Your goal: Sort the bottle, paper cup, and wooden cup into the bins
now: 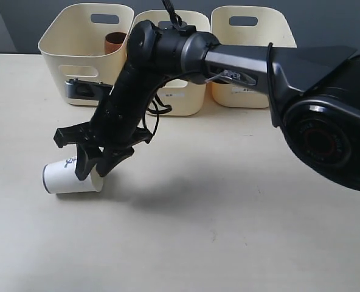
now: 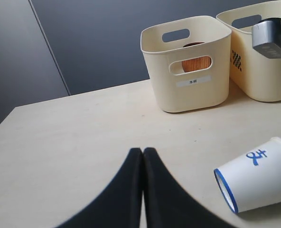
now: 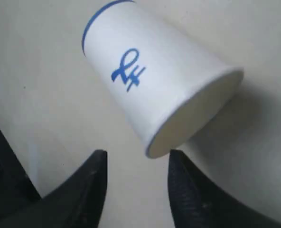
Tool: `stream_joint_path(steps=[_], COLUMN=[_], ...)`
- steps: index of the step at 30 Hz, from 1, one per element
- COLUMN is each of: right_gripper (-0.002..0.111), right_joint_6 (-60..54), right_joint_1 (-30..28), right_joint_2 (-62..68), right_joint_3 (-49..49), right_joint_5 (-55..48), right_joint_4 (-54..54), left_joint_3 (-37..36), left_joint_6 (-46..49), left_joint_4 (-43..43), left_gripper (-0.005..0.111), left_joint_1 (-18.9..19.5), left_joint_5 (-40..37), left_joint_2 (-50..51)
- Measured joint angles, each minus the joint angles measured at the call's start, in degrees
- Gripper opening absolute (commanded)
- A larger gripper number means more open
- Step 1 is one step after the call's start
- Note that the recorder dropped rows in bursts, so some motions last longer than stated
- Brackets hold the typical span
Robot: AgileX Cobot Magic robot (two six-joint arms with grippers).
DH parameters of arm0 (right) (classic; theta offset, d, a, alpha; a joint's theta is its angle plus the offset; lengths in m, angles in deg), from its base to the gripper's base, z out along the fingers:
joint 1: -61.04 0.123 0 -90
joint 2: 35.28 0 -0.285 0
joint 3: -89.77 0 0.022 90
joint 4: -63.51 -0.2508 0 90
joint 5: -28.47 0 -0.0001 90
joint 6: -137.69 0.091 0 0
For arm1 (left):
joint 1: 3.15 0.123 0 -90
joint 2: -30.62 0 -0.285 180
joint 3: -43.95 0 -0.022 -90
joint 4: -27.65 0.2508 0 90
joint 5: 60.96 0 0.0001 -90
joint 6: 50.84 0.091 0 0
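Note:
The white paper cup (image 1: 64, 178) lies on its side on the table, blue mark up (image 3: 154, 90), also low in the left wrist view (image 2: 257, 173). My right gripper (image 1: 92, 172) reaches across to it and hangs open just above its mouth end, with nothing between the fingers. The wooden cup (image 1: 114, 41) stands in the left bin (image 1: 58, 58) and shows through the handle cut-out (image 2: 196, 63). My left gripper (image 2: 143, 152) is shut and empty over bare table. The bottle is out of view.
The middle bin (image 1: 189, 100) and the right bin (image 1: 253, 58) stand in a row with the left one at the back of the table. The right arm (image 1: 241, 64) spans the scene in front of them.

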Motion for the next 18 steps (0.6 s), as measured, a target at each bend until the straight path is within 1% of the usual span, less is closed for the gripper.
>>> stream_joint_path(steps=[4, 10, 18], right_gripper=[0.041, 0.041, 0.041], right_joint_6=[-1.0, -3.3, -4.9], right_joint_1=[0.0, 0.1, 1.6], right_joint_2=[0.0, 0.0, -0.1], right_joint_3=[1.7, 1.8, 1.9], right_joint_5=[4.2, 10.3, 12.8], right_joint_4=[-2.7, -3.2, -3.3], left_joint_3=[0.0, 0.0, 0.0], left_joint_6=[0.0, 0.0, 0.0], left_joint_4=[0.0, 0.0, 0.0], left_gripper=[0.0, 0.0, 0.0], left_joint_1=[0.0, 0.0, 0.0], left_joint_5=[0.0, 0.0, 0.0], left_joint_2=[0.0, 0.0, 0.0])
